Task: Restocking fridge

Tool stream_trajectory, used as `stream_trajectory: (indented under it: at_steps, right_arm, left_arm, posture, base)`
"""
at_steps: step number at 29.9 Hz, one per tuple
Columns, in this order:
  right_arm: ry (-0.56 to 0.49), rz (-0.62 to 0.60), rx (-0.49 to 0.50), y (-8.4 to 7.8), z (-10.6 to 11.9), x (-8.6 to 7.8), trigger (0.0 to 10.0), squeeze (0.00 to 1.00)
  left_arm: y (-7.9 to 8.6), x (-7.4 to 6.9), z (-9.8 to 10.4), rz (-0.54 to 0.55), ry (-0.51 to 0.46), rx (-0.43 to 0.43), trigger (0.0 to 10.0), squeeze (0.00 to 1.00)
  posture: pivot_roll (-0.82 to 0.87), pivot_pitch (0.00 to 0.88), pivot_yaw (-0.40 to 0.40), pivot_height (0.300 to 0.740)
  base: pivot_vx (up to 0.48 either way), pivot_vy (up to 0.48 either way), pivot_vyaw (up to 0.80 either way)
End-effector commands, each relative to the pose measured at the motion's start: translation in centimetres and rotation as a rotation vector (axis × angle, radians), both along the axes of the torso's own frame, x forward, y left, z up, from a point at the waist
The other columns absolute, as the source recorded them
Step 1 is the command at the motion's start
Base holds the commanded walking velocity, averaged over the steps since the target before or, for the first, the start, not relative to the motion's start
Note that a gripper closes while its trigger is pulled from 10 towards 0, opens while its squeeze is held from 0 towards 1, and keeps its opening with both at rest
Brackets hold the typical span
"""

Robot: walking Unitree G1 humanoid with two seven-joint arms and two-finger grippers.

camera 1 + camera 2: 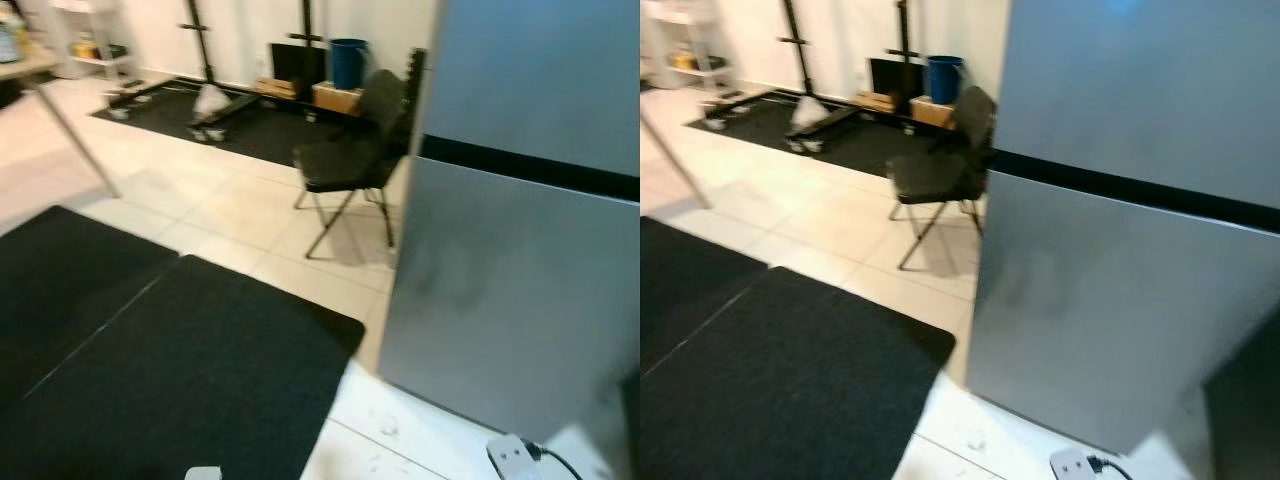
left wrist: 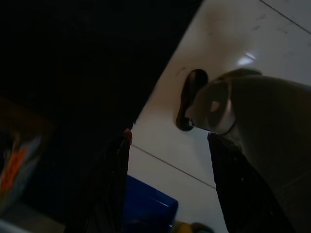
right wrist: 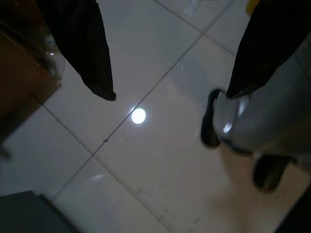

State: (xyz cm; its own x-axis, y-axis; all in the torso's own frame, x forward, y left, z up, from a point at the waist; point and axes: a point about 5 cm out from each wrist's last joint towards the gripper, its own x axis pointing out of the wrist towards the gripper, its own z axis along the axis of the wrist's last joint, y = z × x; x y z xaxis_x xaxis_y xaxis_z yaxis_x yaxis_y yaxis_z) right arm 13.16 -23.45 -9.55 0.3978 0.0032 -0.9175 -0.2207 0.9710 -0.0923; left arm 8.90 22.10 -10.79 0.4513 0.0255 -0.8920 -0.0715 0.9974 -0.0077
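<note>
A tall grey fridge [image 1: 520, 230] stands at the right, both doors closed, with a black band between the upper and lower door. In the left wrist view my left gripper [image 2: 167, 165] hangs open over the white floor and the edge of a dark mat, nothing between its fingers [image 2: 112, 189]. In the right wrist view my right gripper [image 3: 170, 92] also hangs open above white tiles, empty. Beside each gripper my wheeled base stands on the tiles.
A black folding chair [image 1: 350, 160] stands just left of the fridge. Black floor mats [image 1: 170, 370] cover the near left floor. A white part of my right arm with a cable shows in front of the fridge's foot. Far back are a blue bin [image 1: 347, 62], boxes, a rack and a table leg [image 1: 75, 135].
</note>
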Motion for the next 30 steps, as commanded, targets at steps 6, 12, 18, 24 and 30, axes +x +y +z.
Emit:
stream_trajectory:
  at_steps: [6,12,18,24,30]
  right_arm:
    - [0.005,0.027,-0.009,0.08,0.05,0.22,10.0,0.0]
    - [0.008,0.032,-0.009,0.15,0.03,0.21,10.0,0.0]
    - [0.008,0.04,-0.006,0.26,0.01,0.2,10.0,0.0]
    - [-0.005,0.046,-0.022,0.32,0.02,0.3,10.0,0.0]
    - [-0.007,0.055,-0.022,0.5,-0.01,0.33,10.0,0.0]
  left_arm:
    - [-0.28,0.44,0.01,0.018,-0.003,-0.022,10.0,0.0]
    - [-0.23,0.55,0.05,0.039,-0.009,-0.031,10.0,0.0]
    - [-0.14,0.61,0.07,0.057,-0.01,-0.043,10.0,0.0]
    - [-0.08,0.67,0.09,0.073,-0.012,-0.052,10.0,0.0]
    - [-0.01,0.74,0.13,0.07,-0.014,-0.054,10.0,0.0]
  posture:
    - [-0.06,0.0,-0.037,0.74]
    - [-0.06,0.0,-0.034,0.74]
    - [-0.06,0.0,-0.033,0.74]
    - [-0.06,0.0,-0.032,0.74]
    - [-0.06,0.0,-0.031,0.74]
  base:
    - [0.0,0.0,0.77]
    - [0.0,0.0,0.77]
    - [0.0,0.0,0.77]
    - [0.0,0.0,0.26]
    - [0.0,0.0,0.0]
